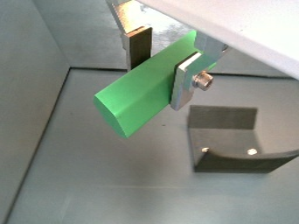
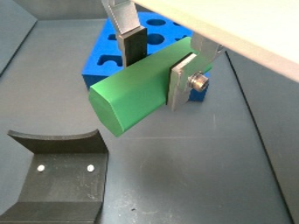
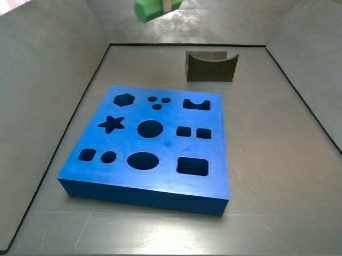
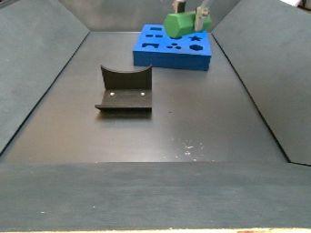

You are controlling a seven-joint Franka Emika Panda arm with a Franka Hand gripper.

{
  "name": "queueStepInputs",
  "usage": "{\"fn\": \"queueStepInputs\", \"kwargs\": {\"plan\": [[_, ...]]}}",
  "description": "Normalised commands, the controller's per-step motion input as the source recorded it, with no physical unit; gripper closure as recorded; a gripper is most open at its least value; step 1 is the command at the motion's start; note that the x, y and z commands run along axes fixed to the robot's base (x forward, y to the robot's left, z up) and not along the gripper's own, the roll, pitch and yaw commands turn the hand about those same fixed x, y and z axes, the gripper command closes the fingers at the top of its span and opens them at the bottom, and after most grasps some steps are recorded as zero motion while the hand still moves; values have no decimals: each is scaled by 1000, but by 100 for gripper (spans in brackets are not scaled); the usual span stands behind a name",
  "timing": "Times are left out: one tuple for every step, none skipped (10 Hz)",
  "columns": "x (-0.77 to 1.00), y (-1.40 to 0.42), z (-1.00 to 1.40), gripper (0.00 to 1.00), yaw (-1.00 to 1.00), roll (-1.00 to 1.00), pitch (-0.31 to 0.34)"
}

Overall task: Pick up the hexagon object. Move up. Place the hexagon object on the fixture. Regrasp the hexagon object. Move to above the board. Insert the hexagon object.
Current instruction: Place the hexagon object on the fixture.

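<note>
Grey walled floor below, and your gripper (image 2: 158, 57) hangs high with the hexagon object (image 2: 138, 92) clamped between its fingers (image 2: 184, 81).

You hold the green bar crosswise, most of its length jutting past the pads. The fixture (image 1: 233, 140) sits well below and off to one side of the tool, the board (image 2: 122, 48) beyond it. Your risk, as I judge it: an off-centre hold could let the bar pivot or miss the notch.

Wrist views: close, looking down past the gripper (image 1: 163, 66) and hexagon object (image 1: 142, 85). Side views: farther back, high, facing along the floor from opposite ends; both sharing the board (image 3: 154, 145) and fixture (image 4: 123, 89).
</note>
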Motion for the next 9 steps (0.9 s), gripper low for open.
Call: {"fn": "queueStepInputs", "kwargs": {"plan": [[1000,-86,310,100,1000,-136,174],[1000,-84,295,100,1000,-130,191],[1000,-77,260,100,1000,-140,223],[1000,-74,249,100,1000,-146,239],[1000,-67,225,100,1000,-163,284],[1000,-62,210,100,1000,-174,323],[1000,-57,188,100,991,-192,405],[1000,-53,174,100,743,-154,370],[1000,-48,155,100,427,-100,313]]}}
